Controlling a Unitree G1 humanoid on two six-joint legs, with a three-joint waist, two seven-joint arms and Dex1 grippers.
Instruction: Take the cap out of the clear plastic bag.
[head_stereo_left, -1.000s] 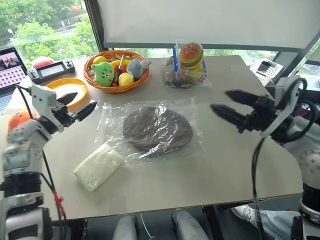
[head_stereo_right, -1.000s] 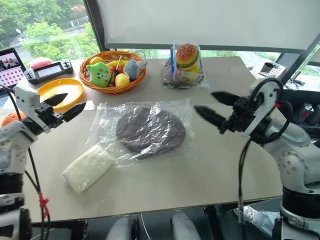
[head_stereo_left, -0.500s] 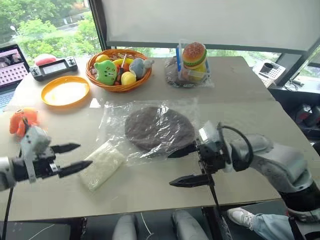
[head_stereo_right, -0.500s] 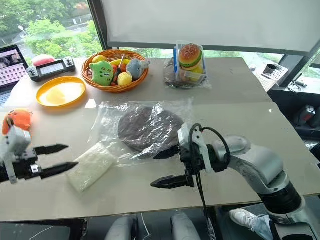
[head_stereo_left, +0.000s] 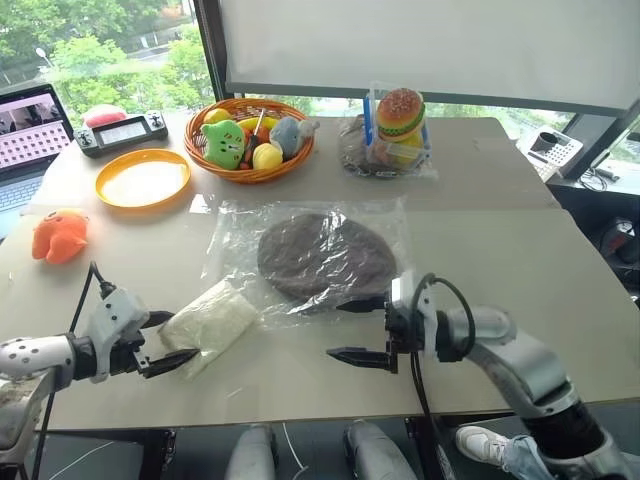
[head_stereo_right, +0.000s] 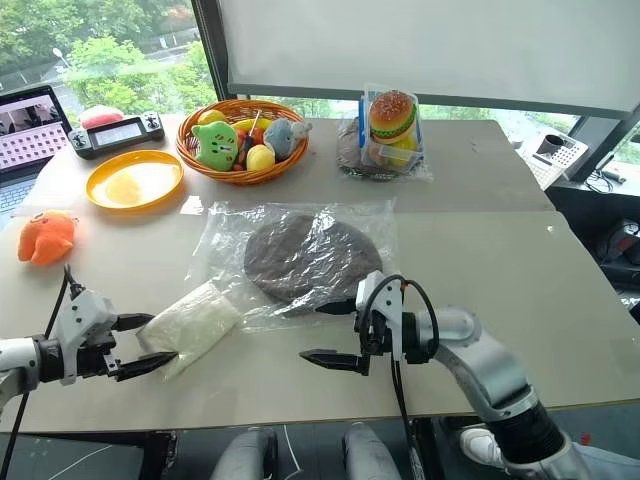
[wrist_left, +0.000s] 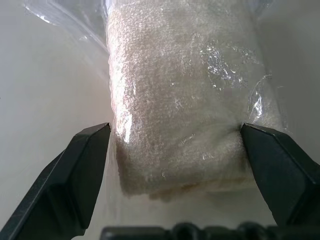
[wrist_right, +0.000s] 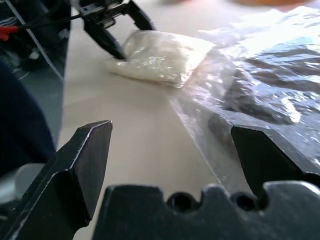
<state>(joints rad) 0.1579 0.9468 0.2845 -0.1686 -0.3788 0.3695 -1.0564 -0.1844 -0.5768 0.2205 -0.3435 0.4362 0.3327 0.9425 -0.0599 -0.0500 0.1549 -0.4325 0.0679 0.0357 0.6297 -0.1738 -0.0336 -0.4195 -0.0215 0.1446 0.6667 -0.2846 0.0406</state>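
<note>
The brown round cap (head_stereo_left: 325, 257) lies flat inside the clear plastic bag (head_stereo_left: 232, 240) in the middle of the table. My right gripper (head_stereo_left: 336, 329) stands open just above the table at the bag's near edge and points left. One of its fingers is by the bag's rim; the bag's edge (wrist_right: 210, 107) lies between its fingers. My left gripper (head_stereo_left: 170, 340) is open at the near left. Its fingers (wrist_left: 85, 150) straddle the near end of a white packet (wrist_left: 185, 95). I cannot tell whether they touch it.
At the back stand an orange wicker basket (head_stereo_left: 205, 160) of soft toys, an orange plate (head_stereo_left: 143, 182) and a wrapped dark bundle with a burger toy (head_stereo_left: 398, 125). An orange plush (head_stereo_left: 60, 235) lies at the left. The table's front edge runs close below both grippers.
Both arms have come down from above the table. The left gripper dropped to the white packet's near end; the right swung left and down to the bag's front edge. The camera has shifted too.
</note>
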